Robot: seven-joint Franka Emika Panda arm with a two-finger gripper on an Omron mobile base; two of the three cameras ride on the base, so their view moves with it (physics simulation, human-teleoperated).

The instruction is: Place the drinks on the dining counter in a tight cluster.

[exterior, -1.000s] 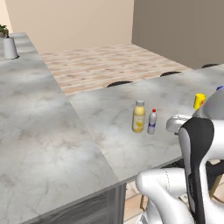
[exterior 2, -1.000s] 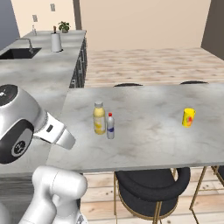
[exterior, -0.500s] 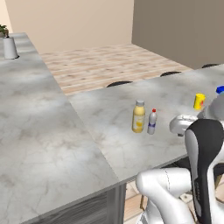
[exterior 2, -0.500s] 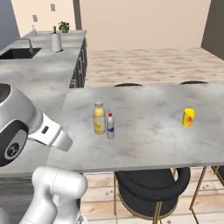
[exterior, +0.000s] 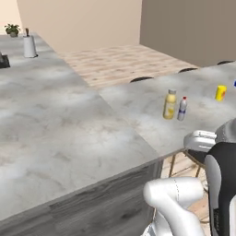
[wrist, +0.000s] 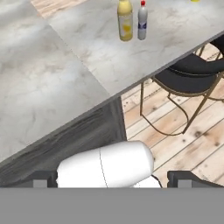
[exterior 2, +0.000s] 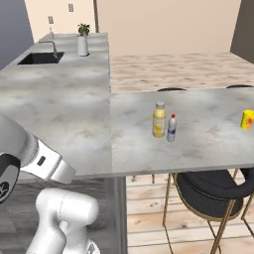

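Yellow bottle (exterior 2: pixel 158 120) and red-capped bottle (exterior 2: pixel 171 128) stand upright just beside each other mid-bench (exterior 2: pixel 208 144) (near its front edge); a small yellow can (exterior 2: pixel 246 119) sits well apart toward the right end. Jaws spread wide, holding nothing.

My hand (wrist: pixel 112 178) shows just its two dark tips at the bottom corners of the hand view, the rest cut off. The labels on the yellow bottle (exterior 2: pixel 158 120) and the red-capped bottle (exterior 2: pixel 171 128) are too small to read. A small yellow container (exterior 2: pixel 247 119) sits far along the worktop (exterior 2: pixel 208 144) (too blurred to name).
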